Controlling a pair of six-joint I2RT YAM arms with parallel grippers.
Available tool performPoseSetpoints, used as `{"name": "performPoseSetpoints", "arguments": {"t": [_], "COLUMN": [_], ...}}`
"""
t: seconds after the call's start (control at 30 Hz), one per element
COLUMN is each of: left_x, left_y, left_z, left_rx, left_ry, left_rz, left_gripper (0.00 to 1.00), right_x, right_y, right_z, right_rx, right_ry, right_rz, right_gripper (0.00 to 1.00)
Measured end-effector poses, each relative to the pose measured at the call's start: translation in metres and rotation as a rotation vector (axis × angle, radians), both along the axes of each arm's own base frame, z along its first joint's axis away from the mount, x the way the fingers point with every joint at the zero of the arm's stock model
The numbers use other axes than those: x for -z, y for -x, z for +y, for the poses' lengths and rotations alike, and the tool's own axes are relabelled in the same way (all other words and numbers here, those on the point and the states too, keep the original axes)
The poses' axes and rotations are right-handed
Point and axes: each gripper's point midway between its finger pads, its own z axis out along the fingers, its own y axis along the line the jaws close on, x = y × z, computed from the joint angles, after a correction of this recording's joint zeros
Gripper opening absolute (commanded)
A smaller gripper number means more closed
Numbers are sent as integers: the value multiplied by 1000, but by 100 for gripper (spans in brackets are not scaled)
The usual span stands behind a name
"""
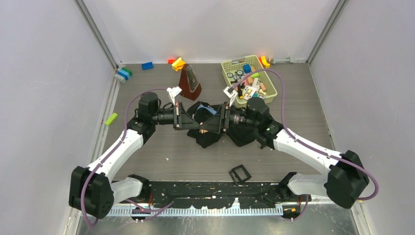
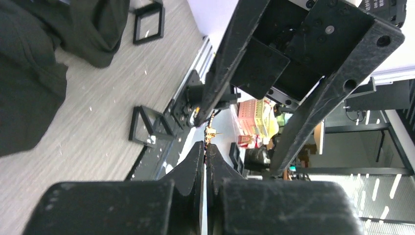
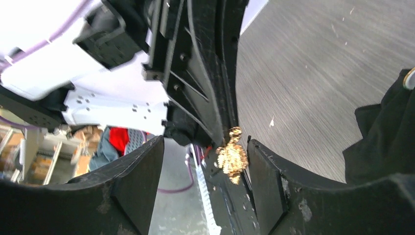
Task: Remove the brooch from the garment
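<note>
The gold brooch [image 2: 211, 131] sticks out of my left gripper [image 2: 205, 147], which is shut on it and holds it in the air. The black garment [image 1: 205, 138] lies crumpled on the table under both grippers; it also shows in the left wrist view [image 2: 29, 73] and the right wrist view [image 3: 386, 132]. In the top view my left gripper [image 1: 188, 120] and right gripper [image 1: 219, 120] face each other tip to tip with the brooch [image 1: 202, 130] between them. My right gripper [image 3: 204, 147] is open, and the brooch [image 3: 231, 156] hangs between its fingers, close to the right one.
A green basket [image 1: 272, 82] of small parts stands at the back right. A brown wedge-shaped object [image 1: 189, 80] stands behind the garment. A black square frame [image 1: 240, 174] lies near the front edge. Coloured blocks [image 1: 147, 65] lie along the back wall, a green one [image 1: 111, 118] at the left.
</note>
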Motion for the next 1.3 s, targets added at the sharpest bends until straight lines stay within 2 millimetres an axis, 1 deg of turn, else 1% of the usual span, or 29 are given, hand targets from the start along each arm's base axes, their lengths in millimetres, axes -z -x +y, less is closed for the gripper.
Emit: {"name": "performPoseSetpoints", "arguments": {"t": [0.1,0.23,0.37,0.4,0.5,0.53,0.7,0.8,0.93,1.1,1.3], "left_x": [-8,-25,-43,-47,-53,-54,-58,-59,-59,-56,-56], "left_y": [-4,-7,-10,-11,-11,-11,-11,-11,-11,-12,-12], "left_z": [-3,-5,-5,-5,-4,-4,-4,-4,-4,-4,-4], "left_rx": [-21,-40,-67,-72,-80,-83,-86,-86,-87,-92,-93], "left_ry": [62,128,176,186,204,209,223,227,227,224,224], "left_rz": [-25,-69,-124,-135,-152,-151,-157,-150,-151,-144,-144], "left_gripper": [0,0,0,0,0,0,0,0,0,0,0], "right_x": [-18,-35,-44,-46,-47,-47,-48,-46,-39,-37,-37], "right_y": [-2,-5,-9,-10,-13,-14,-16,-17,-20,-21,-22], "right_z": [-6,-15,-20,-21,-24,-25,-25,-24,-21,-19,-19], "right_rx": [62,133,183,202,235,242,257,258,259,256,261], "right_ry": [-49,-106,-139,-146,-157,-160,-168,-166,-154,-151,-143], "right_rz": [-5,3,24,33,53,59,83,94,118,126,130], "right_gripper": [67,61,56,53,46,43,34,32,30,28,28]}}
